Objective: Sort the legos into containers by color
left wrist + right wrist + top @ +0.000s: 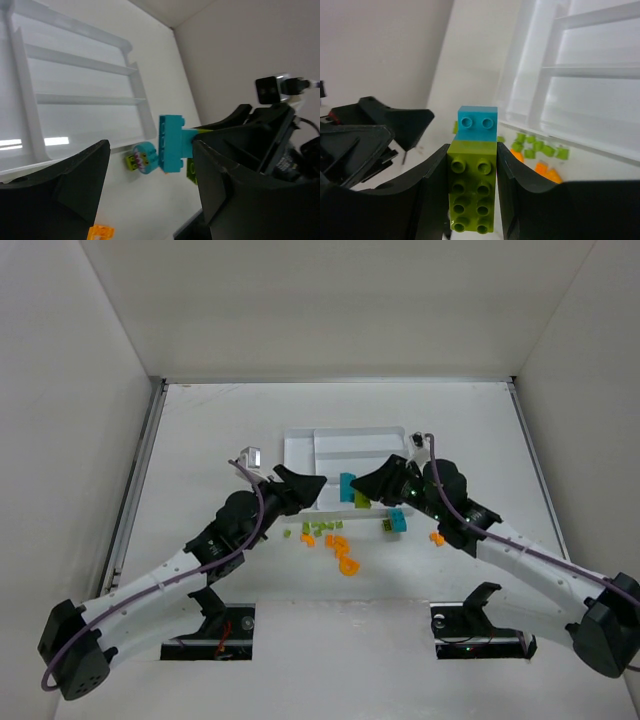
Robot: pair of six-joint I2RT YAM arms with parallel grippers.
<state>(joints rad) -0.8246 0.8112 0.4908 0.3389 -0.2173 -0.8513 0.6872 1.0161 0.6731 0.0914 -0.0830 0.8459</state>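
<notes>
Right jaws: pinching a lime green plastic brick [471,190] by its long sides
Teal plastic brick [477,122]: stuck on the lime one's far end, held off the table [200,440] at the white compartment tray's [345,430] near edge
Left jaws: spread, facing that teal end, nearer to it
Axis: the joined pair points from jaws to jaws

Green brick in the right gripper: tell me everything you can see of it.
The green brick is a long, glossy lime plastic piece with two rows of studs, clamped lengthwise between the fingers of the right gripper. A smaller teal brick is joined to its far end. It is held near the white tray.
</notes>
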